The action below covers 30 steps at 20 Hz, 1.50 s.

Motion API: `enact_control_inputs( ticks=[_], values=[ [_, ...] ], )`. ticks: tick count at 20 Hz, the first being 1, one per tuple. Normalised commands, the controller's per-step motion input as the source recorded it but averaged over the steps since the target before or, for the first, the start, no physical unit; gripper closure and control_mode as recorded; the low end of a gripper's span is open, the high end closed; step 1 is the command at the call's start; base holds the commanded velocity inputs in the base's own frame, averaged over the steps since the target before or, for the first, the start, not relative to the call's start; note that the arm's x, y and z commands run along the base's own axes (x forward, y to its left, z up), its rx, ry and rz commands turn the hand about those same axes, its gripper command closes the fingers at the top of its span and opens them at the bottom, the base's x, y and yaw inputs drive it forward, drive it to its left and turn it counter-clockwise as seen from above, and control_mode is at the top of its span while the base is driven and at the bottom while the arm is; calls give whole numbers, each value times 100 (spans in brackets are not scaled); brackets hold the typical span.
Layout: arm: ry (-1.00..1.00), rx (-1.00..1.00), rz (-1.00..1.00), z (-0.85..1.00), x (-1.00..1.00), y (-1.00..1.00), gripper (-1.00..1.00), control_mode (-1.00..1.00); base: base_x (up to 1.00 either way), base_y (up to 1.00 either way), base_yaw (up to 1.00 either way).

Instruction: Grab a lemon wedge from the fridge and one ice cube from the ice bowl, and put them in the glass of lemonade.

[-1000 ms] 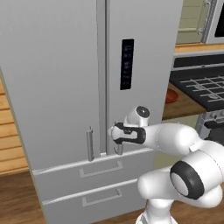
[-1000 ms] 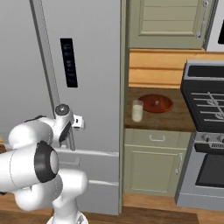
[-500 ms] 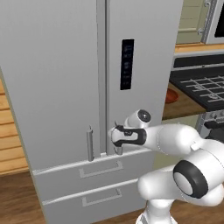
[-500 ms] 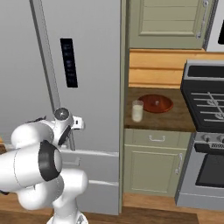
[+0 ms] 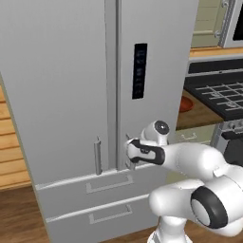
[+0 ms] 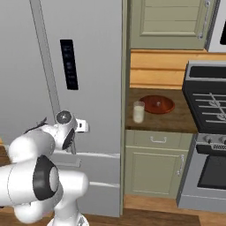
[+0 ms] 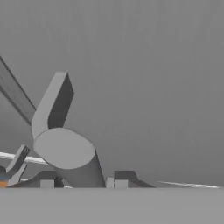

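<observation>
The grey fridge [image 5: 66, 71] [image 6: 97, 57] stands with the left door closed and the right one barely open, so the lemon wedge is hidden. My gripper [image 5: 128, 154] [image 6: 72, 140] is at the upper part of the right door's bar handle [image 7: 61, 131], and its fingertips [image 7: 47, 177] sit on either side of the bar, shut on it. On the wooden counter right of the fridge are the glass of lemonade [image 6: 138, 111] and, just behind it, the dark reddish ice bowl [image 6: 159, 104] [image 5: 185, 103].
The left door's handle [image 5: 97, 156] hangs close beside my hand. Two fridge drawers [image 5: 109, 182] lie below. A black stove [image 6: 207, 106] [image 5: 213, 90] borders the counter on the right, with sage green cabinets [image 6: 154, 167] under it.
The gripper's fingers have closed in around the right door's handle. The arm has barely shifted, and the right door has just begun to open.
</observation>
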Motion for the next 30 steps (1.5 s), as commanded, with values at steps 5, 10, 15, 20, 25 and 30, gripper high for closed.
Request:
enact_control_inputs(
  ticks=[5,10,15,20,25,30],
  values=[
    [12,0,-3,37,-40,-73,100,-100,0,0,0],
    [8,0,-4,1,-74,-84,100,-100,0,0,0],
    [-23,11,-2,-2,-100,-65,100,-100,0,0,0],
    [-22,9,-3,30,-100,-44,-100,-100,0,0,0],
    [-6,1,0,100,-54,8,-100,-100,0,0,0],
    [-11,-1,-6,79,-24,79,-100,-100,0,0,0]
  ],
)
